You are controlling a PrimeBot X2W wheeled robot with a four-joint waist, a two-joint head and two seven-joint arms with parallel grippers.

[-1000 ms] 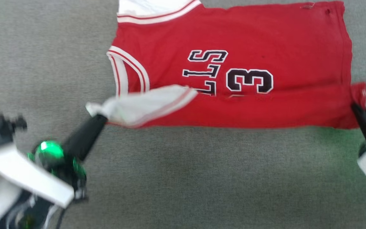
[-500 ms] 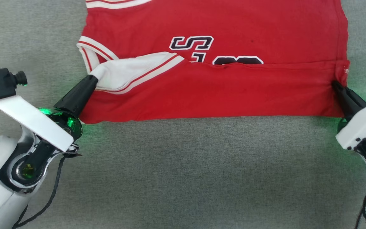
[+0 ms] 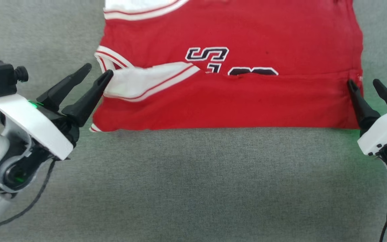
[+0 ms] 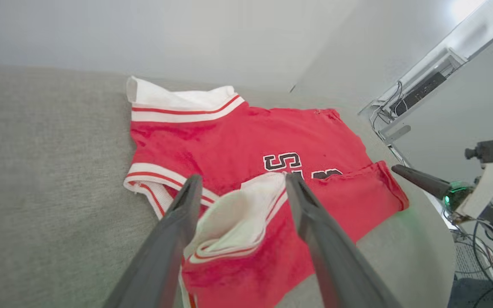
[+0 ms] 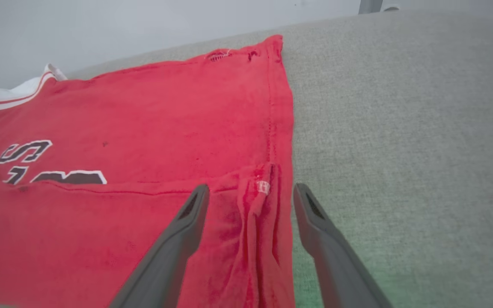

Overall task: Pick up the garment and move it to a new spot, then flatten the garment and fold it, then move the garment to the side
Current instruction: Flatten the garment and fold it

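- At 9 o'clock of the soft red jersey shirt with white striped trim [image 3: 247, 104], the left gripper [image 3: 98, 69] had its tapered dark fingers spread wide, gripping nothing, the inner tip meeting the folded white sleeve [image 3: 139, 82].
- The shirt lay on coarse grey woven fabric [image 3: 193, 185], its near edge folded over the lettering.
- At 3 o'clock, the right gripper [image 3: 363, 81] was likewise parted and empty, straddling the rumpled hem corner.

- The garment [image 3: 247, 107] is matt red cloth of a fine knit, softly creased just ahead of both grippers' fingertips.
- Its white sleeve [image 3: 139, 82], at the tip of the left gripper [image 3: 98, 69], is matt cloth with red-striped trim.
- The lettering [image 3: 207, 53] looks smooth and flat.
- The left gripper's fingers [image 3: 86, 99] and those of the right gripper [image 3: 363, 81] look like dark, smooth, matt plastic.
- The white shell [image 3: 385, 131] behind the right fingers is smooth and faintly glossy.
- The surface [image 3: 193, 185] under both grippers is grey woven cloth, rough and matt.
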